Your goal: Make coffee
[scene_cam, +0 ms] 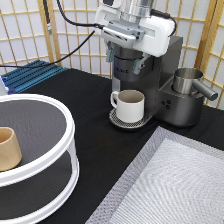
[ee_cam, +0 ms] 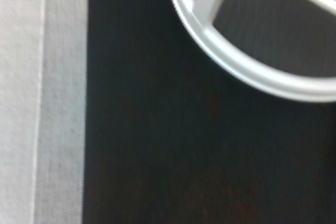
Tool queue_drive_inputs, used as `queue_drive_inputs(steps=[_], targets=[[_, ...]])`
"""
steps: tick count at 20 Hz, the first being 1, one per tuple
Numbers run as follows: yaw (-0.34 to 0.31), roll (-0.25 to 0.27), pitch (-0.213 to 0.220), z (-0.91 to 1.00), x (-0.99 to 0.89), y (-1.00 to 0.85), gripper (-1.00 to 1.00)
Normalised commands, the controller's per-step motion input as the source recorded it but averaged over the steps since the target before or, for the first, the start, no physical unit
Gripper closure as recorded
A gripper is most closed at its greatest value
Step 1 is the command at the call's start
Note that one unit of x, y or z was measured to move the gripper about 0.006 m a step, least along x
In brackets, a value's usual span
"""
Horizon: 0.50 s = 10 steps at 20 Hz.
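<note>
Shoji-style screens (scene_cam: 30, 45) behind, black tabletop (scene_cam: 95, 145) underneath. My hand (scene_cam: 124, 56) hangs over the front of the coffee machine (scene_cam: 165, 85), above the white mug (scene_cam: 129, 105) that sits on the round drip tray (scene_cam: 116, 120). Two finger stubs show under the white housing, one on each side of the brew head, part open, and I see nothing between them.

The coffee pod: not visible in either view. Not on the tabletop, not on the white two-tier round rack (scene_cam: 60, 150) at the exterior view's left, which shows only the tan cup (scene_cam: 9, 149). It could be in my grip, in the machine, or out of view; cannot say. Wrist view shows only black tabletop (ee_cam: 187, 150), a curve of white rack rim (ee_cam: 247, 65) and a strip of grey mat (ee_cam: 37, 100).

Risks as I judge them:
- Hand is close to the brew head; any drop straight down could clip the mug rim or knock it off the drip tray.
- Cable (scene_cam: 75, 45) trails behind me toward the blue tray (scene_cam: 30, 75); a swing left could drag it.
- Metal jug (scene_cam: 187, 82) with its handle sits on the machine at the exterior view's right; a sideways move that way could hit it.
- If the pod is not seated, brewing gives only water.
</note>
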Motion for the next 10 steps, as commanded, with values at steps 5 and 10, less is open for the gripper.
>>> queue_drive_inputs(steps=[5,10], targets=[[0.068,-0.230,-0.132,-0.66,-0.32,0.54,-1.00],[0.138,-0.072,-0.065,-0.69,-0.65,0.13,-1.00]])
